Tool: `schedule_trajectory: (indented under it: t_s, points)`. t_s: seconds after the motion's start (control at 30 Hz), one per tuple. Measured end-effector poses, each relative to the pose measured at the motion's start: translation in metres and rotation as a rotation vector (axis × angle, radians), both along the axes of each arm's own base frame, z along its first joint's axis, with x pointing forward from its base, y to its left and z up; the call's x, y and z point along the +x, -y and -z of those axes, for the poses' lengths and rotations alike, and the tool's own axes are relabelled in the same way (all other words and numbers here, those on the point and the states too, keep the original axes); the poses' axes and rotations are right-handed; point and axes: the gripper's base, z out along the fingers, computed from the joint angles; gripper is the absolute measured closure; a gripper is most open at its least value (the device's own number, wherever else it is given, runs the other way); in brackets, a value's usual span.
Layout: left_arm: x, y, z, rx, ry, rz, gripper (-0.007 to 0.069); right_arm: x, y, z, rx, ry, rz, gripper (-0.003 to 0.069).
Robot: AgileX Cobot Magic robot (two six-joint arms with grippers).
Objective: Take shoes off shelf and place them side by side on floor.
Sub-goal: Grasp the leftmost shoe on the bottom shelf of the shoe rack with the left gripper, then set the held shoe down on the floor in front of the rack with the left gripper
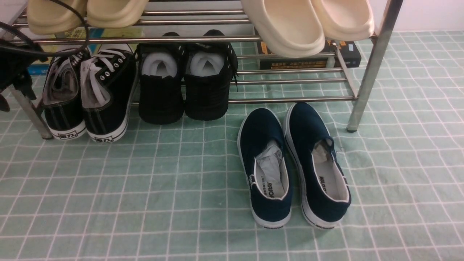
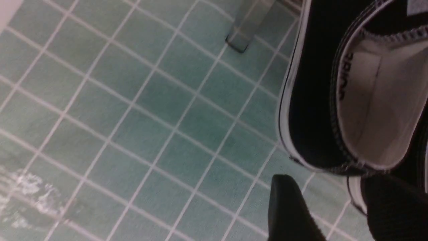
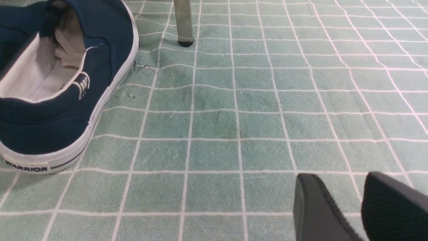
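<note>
While the right gripper hangs spread and empty over the floor beside the slip-ons, the left gripper, also spread, hovers at the heels of the sneakers, likely lining up a grasp. Farther back, at left of frame, those sneakers rest on the shelf, lower tier, heels outward.

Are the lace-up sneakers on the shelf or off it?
On: both sneakers lean on the lower tier of the shelf, at its left end.
</note>
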Motion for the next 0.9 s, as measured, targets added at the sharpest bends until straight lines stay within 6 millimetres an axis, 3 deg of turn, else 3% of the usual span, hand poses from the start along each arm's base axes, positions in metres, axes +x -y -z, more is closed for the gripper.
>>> schedule_trajectory:
  t_s: [0.3, 0.63, 0.8, 0.87, 0.9]
  points:
    - [0.036, -0.002, 0.038, -0.030, 0.052, 0.003, 0.0267, 0.000, 0.000, 0.000, 0.000, 0.000, 0.000, 0.0420]
    - [0.051, -0.004, 0.068, -0.021, 0.005, 0.008, 0.0291, 0.000, 0.000, 0.000, 0.000, 0.000, 0.000, 0.0420]
    - [0.049, -0.006, 0.073, 0.010, -0.050, 0.033, 0.0519, 0.000, 0.000, 0.000, 0.000, 0.000, 0.000, 0.0420]
    - [0.046, -0.007, 0.075, 0.032, -0.096, 0.056, 0.0593, 0.000, 0.000, 0.000, 0.000, 0.000, 0.000, 0.0420]
    - [0.045, -0.007, 0.075, 0.032, -0.095, 0.056, 0.0593, 0.000, 0.000, 0.000, 0.000, 0.000, 0.000, 0.0420]
